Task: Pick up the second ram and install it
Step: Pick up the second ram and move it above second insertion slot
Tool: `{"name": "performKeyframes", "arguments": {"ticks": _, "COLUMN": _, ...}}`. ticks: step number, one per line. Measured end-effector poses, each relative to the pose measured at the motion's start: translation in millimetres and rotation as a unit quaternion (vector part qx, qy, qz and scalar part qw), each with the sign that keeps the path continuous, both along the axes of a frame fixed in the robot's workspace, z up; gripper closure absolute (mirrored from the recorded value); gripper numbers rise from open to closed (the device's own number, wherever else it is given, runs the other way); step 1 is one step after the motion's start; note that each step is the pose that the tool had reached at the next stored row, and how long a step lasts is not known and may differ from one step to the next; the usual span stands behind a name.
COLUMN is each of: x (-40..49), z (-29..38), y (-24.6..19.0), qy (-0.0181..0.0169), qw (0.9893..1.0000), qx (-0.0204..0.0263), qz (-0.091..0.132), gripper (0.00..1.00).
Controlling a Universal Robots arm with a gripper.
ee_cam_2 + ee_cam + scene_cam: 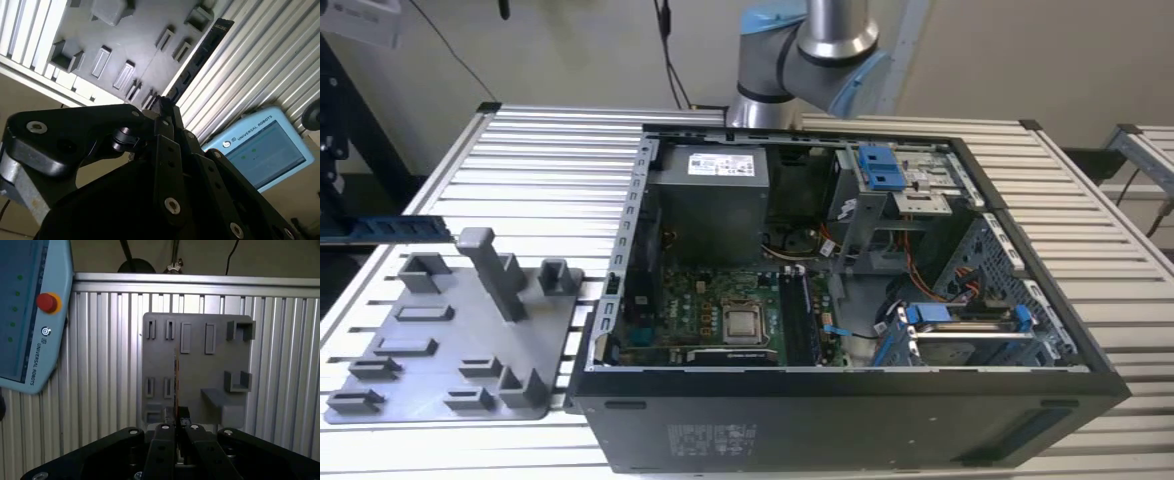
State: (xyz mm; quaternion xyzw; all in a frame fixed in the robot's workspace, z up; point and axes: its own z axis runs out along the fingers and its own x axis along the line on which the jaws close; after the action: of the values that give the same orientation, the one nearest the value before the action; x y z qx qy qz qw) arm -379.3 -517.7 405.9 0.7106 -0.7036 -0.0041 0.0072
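The pincer was clenched on one end of the second ram, which jutted ahead of it (seen edge-on) toward the grey tray beyond, probably keeping its long edge free.

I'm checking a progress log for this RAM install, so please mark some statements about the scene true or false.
1. The gripper is shut on the second ram. True.
2. The second ram is seated in a motherboard socket. False: it is held in the air by the grey tray, outside the case.
3. The computer case is open, with the motherboard exposed. True.
4. The grey tray sits inside the case. False: it lies on the slatted table, beside the case on the exterior view's left.
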Motion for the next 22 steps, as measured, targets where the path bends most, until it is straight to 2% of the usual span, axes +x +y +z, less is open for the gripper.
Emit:
{"name": "performKeyframes", "arguments": {"ticks": 10, "x": 24.2, "z": 0.0, "y": 0.0, "qy": 0.0, "qw": 1.0, "qx": 0.0, "qz": 0.0, "gripper": 0.86}}
{"name": "performKeyframes", "arguments": {"ticks": 22, "x": 62.5, "z": 0.0, "y": 0.0, "qy": 0.0006, "qw": 1.0, "qx": 0.0, "qz": 0.0, "gripper": 0.86}}
